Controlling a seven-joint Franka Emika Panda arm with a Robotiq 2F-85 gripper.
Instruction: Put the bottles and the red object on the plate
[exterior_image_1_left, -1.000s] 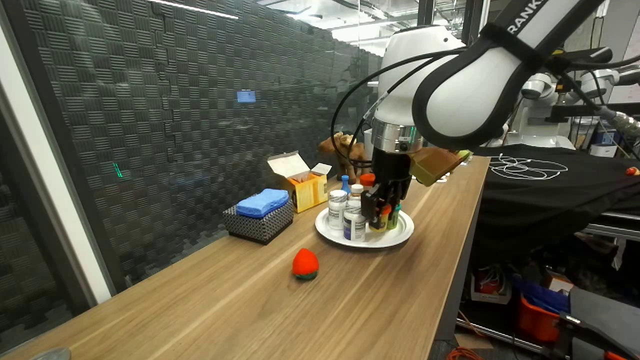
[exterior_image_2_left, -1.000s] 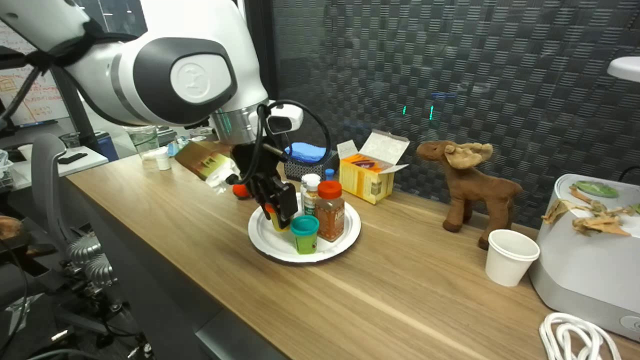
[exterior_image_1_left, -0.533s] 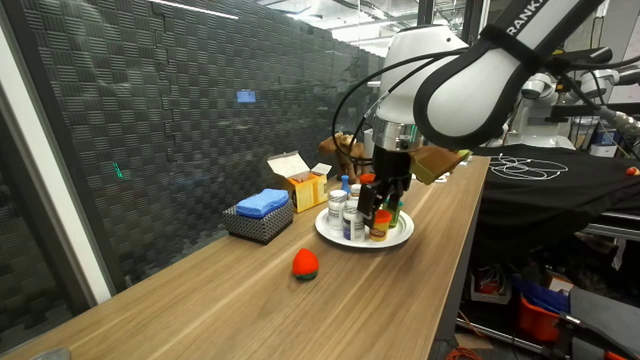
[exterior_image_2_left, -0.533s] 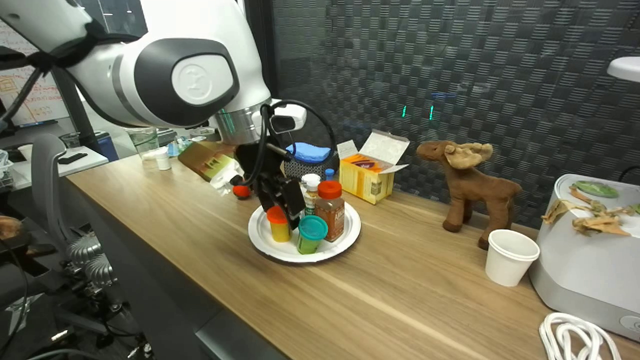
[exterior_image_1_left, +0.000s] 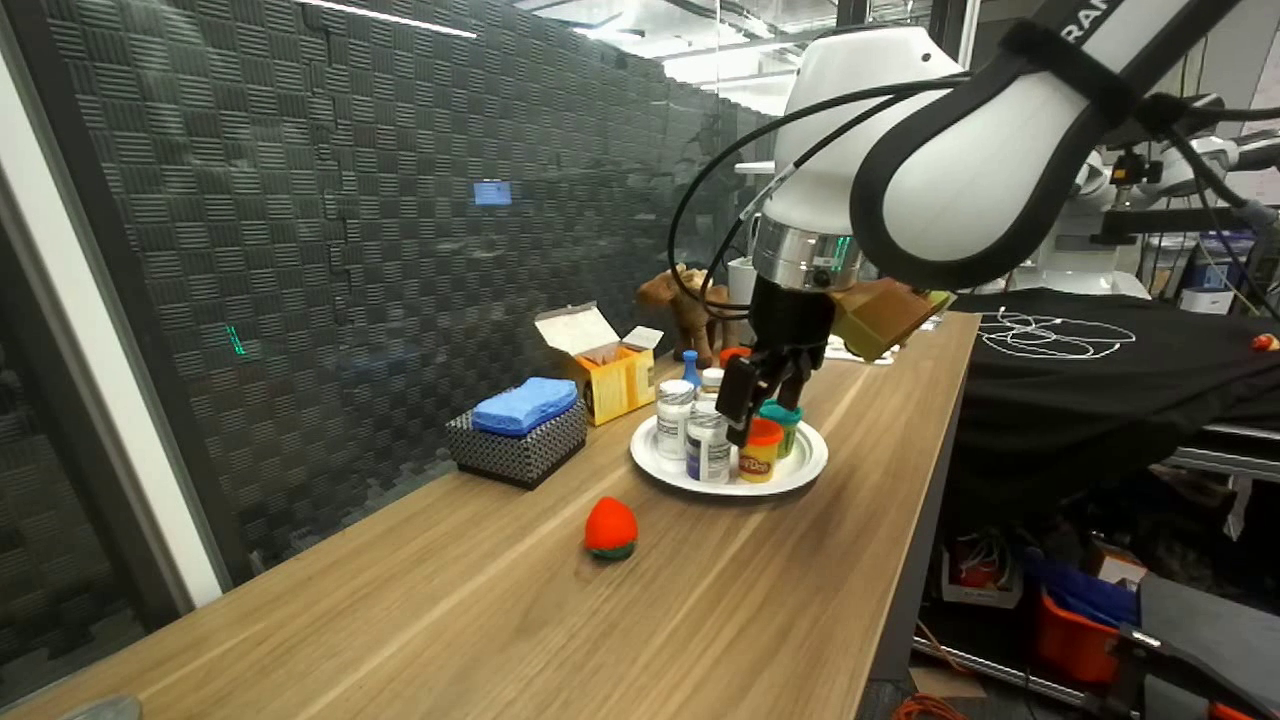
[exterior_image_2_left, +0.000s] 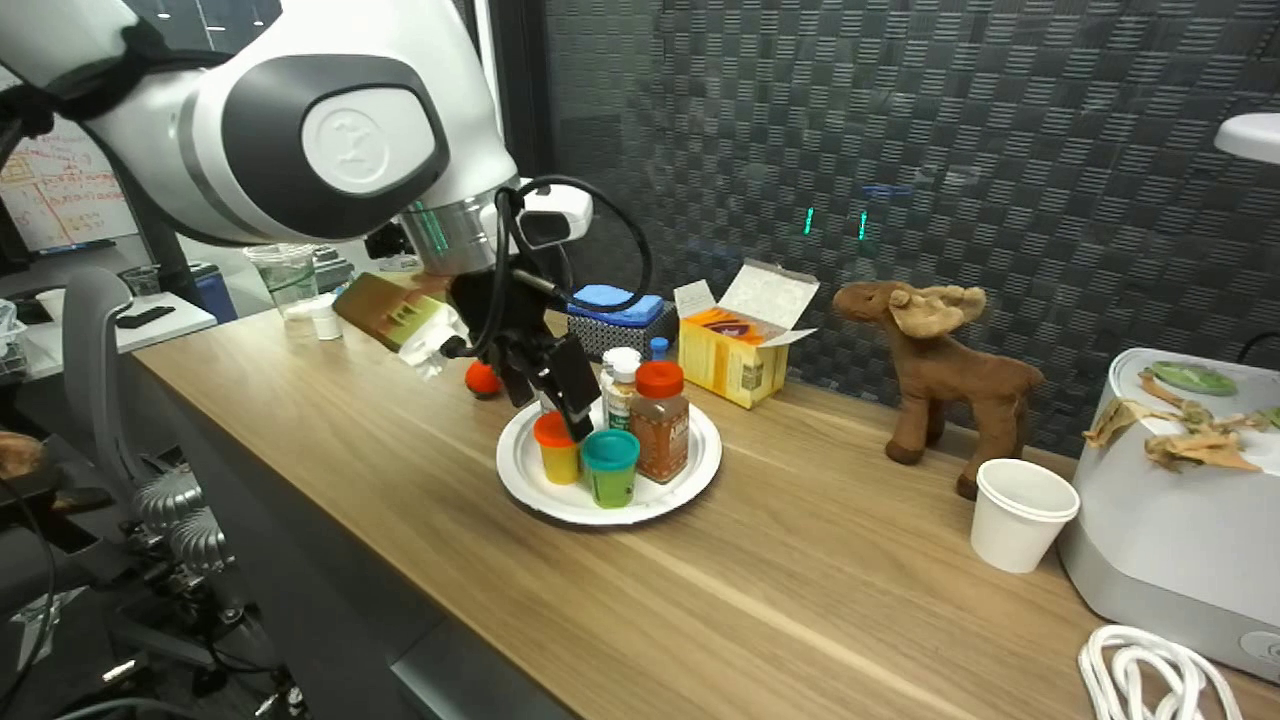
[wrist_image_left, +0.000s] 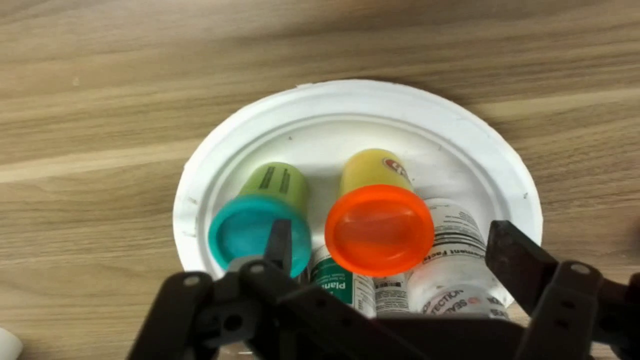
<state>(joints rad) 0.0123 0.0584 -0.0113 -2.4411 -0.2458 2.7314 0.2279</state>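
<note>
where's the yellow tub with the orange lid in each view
In an exterior view: yellow tub right of and below centre.
In an exterior view: yellow tub left of and below centre.
In the wrist view: yellow tub slightly right of and below centre.
Shared landmark: the white plate under it in all three.

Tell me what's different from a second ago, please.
The gripper opened, letting go of the yellow tub, now standing upright on the plate, and rose slightly. The green tub leaned midway, then straightened. The red object on the table and the white bottles stayed put.
</note>
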